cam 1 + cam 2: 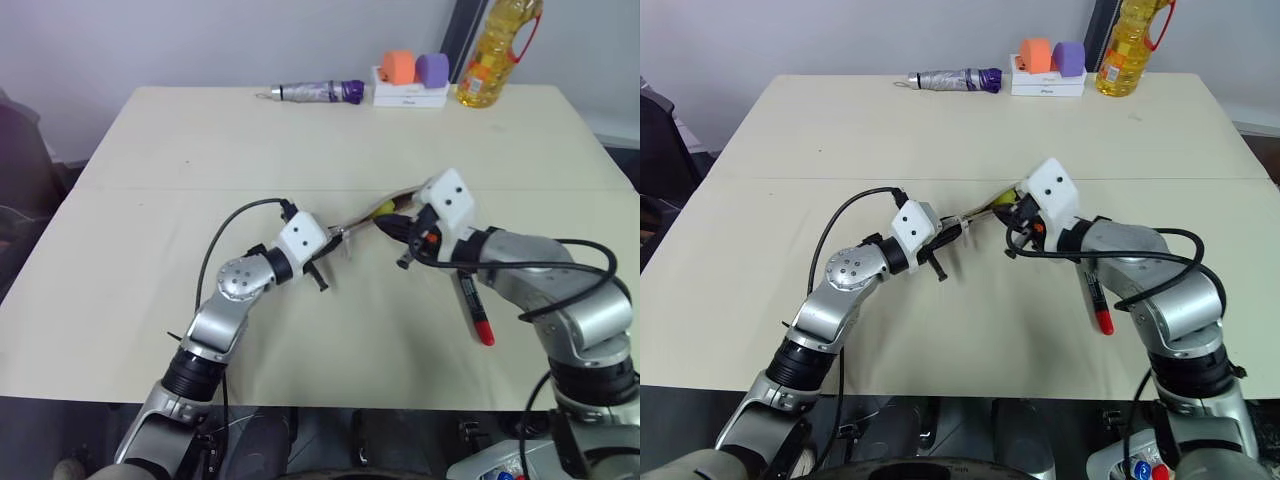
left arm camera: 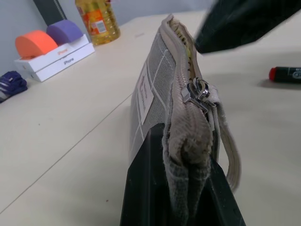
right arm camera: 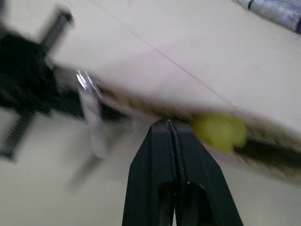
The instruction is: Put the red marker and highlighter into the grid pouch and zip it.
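Midair, left hand (image 1: 335,238) clamps the grid pouch (image 2: 162,89); right hand (image 3: 170,123) is pinched closed, empty

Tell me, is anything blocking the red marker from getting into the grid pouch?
Partly. The slim red marker lies on the table under the right arm, and the grey grid fabric pouch, held up by the left end effector, already has the yellow highlighter poking from its opening.

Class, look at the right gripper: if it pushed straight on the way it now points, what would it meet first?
Probably the grid pouch: the right gripper, fingers shut, aims at its open top edge, beside the highlighter peeking out. Depth is unclear; it may already touch.
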Action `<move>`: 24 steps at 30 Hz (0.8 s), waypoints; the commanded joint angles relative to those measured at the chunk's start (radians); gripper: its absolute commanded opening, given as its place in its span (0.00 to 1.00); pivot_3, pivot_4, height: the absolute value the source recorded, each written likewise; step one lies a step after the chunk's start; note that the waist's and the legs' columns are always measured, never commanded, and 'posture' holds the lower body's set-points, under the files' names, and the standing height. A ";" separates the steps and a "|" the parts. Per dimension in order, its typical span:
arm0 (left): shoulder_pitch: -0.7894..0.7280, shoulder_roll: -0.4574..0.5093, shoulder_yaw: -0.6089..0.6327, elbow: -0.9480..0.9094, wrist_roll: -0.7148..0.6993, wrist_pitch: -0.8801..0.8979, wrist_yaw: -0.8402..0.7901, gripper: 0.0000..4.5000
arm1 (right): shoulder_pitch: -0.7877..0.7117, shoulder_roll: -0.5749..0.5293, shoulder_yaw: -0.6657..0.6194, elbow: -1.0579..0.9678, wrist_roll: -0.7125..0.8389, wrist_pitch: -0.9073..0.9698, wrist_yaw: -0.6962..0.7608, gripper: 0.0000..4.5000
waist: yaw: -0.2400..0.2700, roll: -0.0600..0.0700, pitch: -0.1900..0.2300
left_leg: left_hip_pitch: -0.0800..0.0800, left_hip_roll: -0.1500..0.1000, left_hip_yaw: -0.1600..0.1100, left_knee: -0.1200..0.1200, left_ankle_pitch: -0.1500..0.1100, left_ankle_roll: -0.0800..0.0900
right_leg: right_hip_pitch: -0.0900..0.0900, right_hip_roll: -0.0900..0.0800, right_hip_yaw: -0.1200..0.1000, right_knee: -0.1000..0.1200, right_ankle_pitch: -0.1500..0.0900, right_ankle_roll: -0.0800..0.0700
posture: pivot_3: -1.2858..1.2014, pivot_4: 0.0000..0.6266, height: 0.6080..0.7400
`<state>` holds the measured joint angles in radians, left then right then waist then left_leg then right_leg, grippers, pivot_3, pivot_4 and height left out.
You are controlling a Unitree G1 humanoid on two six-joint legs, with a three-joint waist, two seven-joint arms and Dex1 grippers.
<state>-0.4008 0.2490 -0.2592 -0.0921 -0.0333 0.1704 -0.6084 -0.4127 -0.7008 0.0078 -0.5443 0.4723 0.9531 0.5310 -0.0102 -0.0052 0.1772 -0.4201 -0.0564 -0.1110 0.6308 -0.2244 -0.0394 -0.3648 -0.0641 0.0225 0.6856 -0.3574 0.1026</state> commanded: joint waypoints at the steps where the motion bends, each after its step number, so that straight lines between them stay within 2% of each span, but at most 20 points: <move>1: 0.005 0.016 -0.012 -0.043 0.003 -0.017 -0.019 0.00 | 0.059 -0.093 -0.108 -0.015 0.029 0.023 0.065 0.07 | 0.001 0.000 0.000 | 0.000 0.000 0.000 0.000 0.000 0.000 | 0.000 0.000 0.000 0.000 0.000 0.000 | 0.52 0.24 1.00; 3: 0.009 0.030 -0.033 -0.035 0.025 -0.038 -0.030 0.00 | 0.134 -0.168 -0.170 -0.046 0.055 0.056 0.110 0.21 | 0.002 0.000 0.000 | 0.000 0.000 0.000 0.000 0.000 0.000 | 0.000 0.000 0.000 0.000 0.000 0.000 | 0.52 0.24 1.00; 5: 0.012 0.043 -0.054 -0.024 0.044 -0.064 -0.042 0.00 | 0.225 -0.227 -0.219 -0.075 0.048 0.074 0.127 0.42 | 0.001 0.000 0.000 | 0.000 0.000 0.000 0.000 0.000 0.000 | 0.001 0.000 0.000 0.000 0.000 0.000 | 0.52 0.24 1.00; 8: 0.014 0.058 -0.088 0.000 0.068 -0.118 -0.065 0.00 | 0.357 -0.261 -0.292 -0.093 0.026 0.099 0.108 0.78 | 0.000 0.000 0.000 | 0.000 0.000 0.000 0.000 0.000 0.001 | 0.001 0.000 0.000 0.000 0.000 0.000 | 0.52 0.24 1.00; 13: 0.010 0.051 -0.099 0.034 0.066 -0.153 -0.078 0.00 | 0.475 -0.227 -0.363 -0.133 0.057 0.169 0.080 0.78 | -0.002 0.000 0.000 | 0.002 0.001 0.001 0.000 0.000 0.001 | 0.002 0.001 0.000 0.001 0.000 0.000 | 0.52 0.24 1.00; 18: -0.003 0.044 -0.096 0.062 0.065 -0.169 -0.081 0.00 | 0.582 -0.225 -0.356 -0.143 0.043 0.196 0.071 0.78 | 0.002 0.000 0.000 | 0.002 0.000 0.001 0.001 0.000 0.001 | 0.004 0.000 0.000 0.000 0.000 0.000 | 0.52 0.24 1.00; 21: -0.004 0.043 -0.087 0.068 0.062 -0.173 -0.079 0.00 | 0.590 -0.214 -0.368 -0.122 0.055 0.203 0.070 0.59 | -0.001 0.000 0.000 | 0.003 0.000 0.001 0.001 0.000 0.001 | 0.004 0.000 0.000 0.000 0.000 0.000 | 0.52 0.24 1.00; 24: -0.001 0.045 -0.081 0.071 0.063 -0.175 -0.074 0.00 | 0.583 -0.227 -0.357 -0.106 0.053 0.187 0.082 0.25 | -0.001 0.000 0.000 | 0.005 0.000 0.001 0.000 -0.001 0.001 | 0.005 0.001 0.000 0.000 0.000 0.000 | 0.52 0.24 1.00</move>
<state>-0.3953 0.2939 -0.3598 -0.0112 0.0348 0.0121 -0.6873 0.1805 -0.9201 -0.3315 -0.6446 0.5245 1.1545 0.6066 -0.0116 -0.0054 0.1773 -0.4146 -0.0559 -0.1101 0.6307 -0.2249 -0.0386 -0.3591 -0.0632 0.0224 0.6852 -0.3574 0.1028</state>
